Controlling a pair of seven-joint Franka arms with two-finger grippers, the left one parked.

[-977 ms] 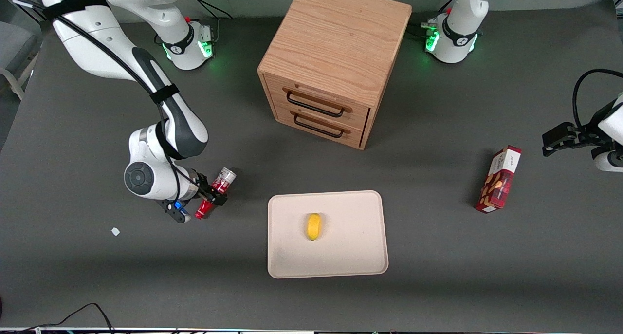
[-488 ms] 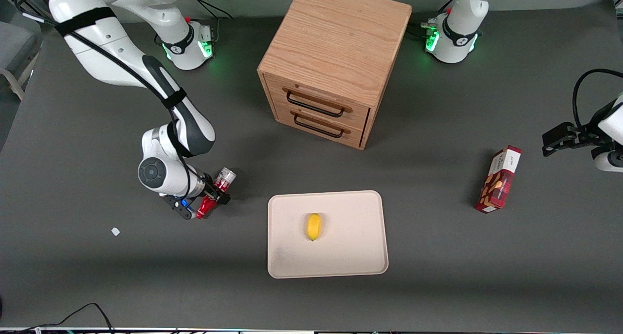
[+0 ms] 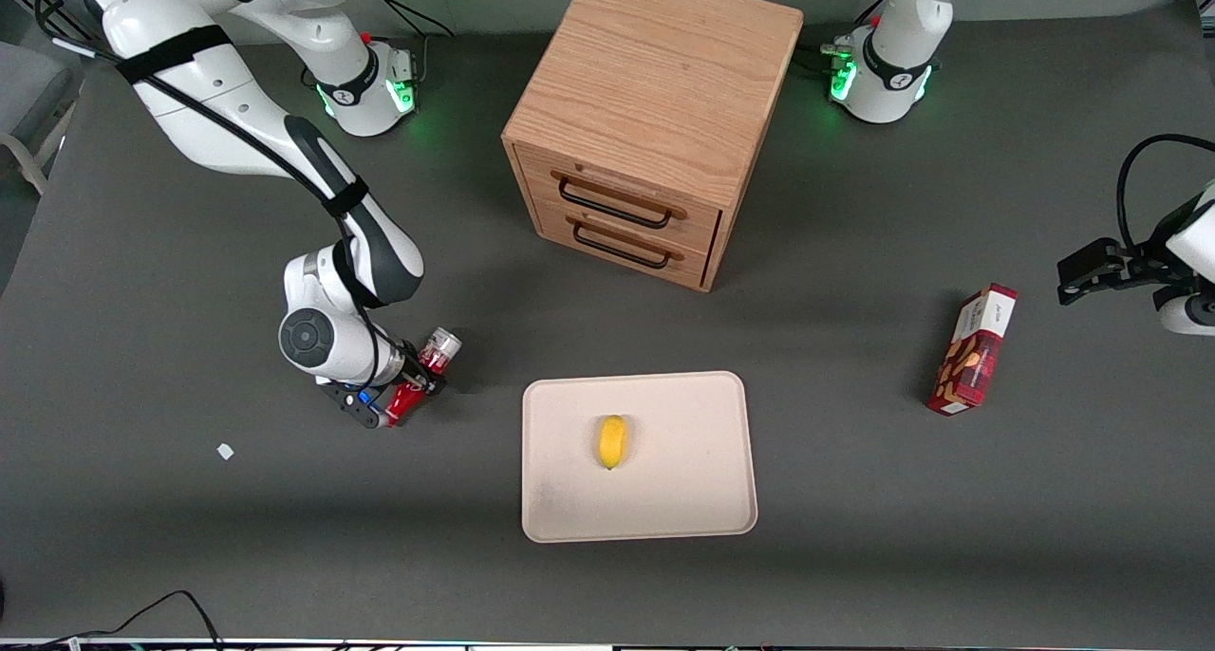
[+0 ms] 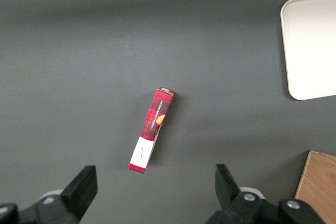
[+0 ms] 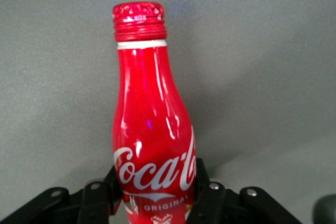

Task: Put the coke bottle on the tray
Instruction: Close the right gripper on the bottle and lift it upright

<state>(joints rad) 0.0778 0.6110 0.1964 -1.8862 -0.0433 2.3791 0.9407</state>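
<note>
The coke bottle (image 3: pixel 424 373), red with white script and a silver base, lies tilted between the fingers of my gripper (image 3: pixel 418 381) at the working arm's end of the table. In the right wrist view the black fingers (image 5: pixel 209 195) press both sides of the bottle (image 5: pixel 151 129) low on its body, and its red cap points away from the gripper (image 5: pixel 156 195). The cream tray (image 3: pixel 683 499) lies flat beside the bottle, toward the table's middle, a short gap away. Two corners of the tray (image 4: pixel 312 45) show in the left wrist view.
A yellow fruit (image 3: pixel 612 441) lies on the tray. A wooden two-drawer cabinet (image 3: pixel 645 129) stands farther from the camera than the tray. A red snack box (image 3: pixel 975 350) lies toward the parked arm's end. A small white scrap (image 3: pixel 225 451) sits near the gripper.
The right arm's wrist has moved down toward the table. The bottle is now gripped and has barely moved.
</note>
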